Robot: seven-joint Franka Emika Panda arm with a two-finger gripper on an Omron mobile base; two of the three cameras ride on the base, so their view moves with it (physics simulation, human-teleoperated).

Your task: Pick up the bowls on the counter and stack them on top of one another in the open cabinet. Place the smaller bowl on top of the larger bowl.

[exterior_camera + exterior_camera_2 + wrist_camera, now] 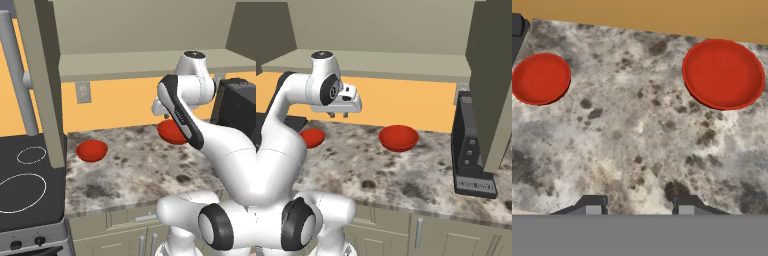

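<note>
My two-finger claw (338,115) hangs above the grey-beige speckled granite-look counter (637,130), its short dark fingertips (592,205) standing apart with bare stone between them; the jaws are partly open and hold nothing. In the hand view the wider glossy red round bowl (723,74) lies up and to one side of the fingers, and the narrower glossy red round bowl (540,78) lies on the opposite side, so I hover between the two and over neither. The larger bowl sits near the orange back wall (401,102), the smaller one nearer the black stovetop with white rings (25,185) (both rest upright on the slab, well apart from each other). Above them runs the flat shelf of the beige-olive open wall cabinet (145,62), on which no bowl stands yet. A dark countertop appliance (471,150) stands at the far end. Risks, as I judge them: at this width the jaws may strike a rim instead of straddling it; the glossy wall may slip from a shallow pinch; and lifting the smaller bowl first would reverse the stack. The shelf edge overhead could also catch my wrist on the way up.
</note>
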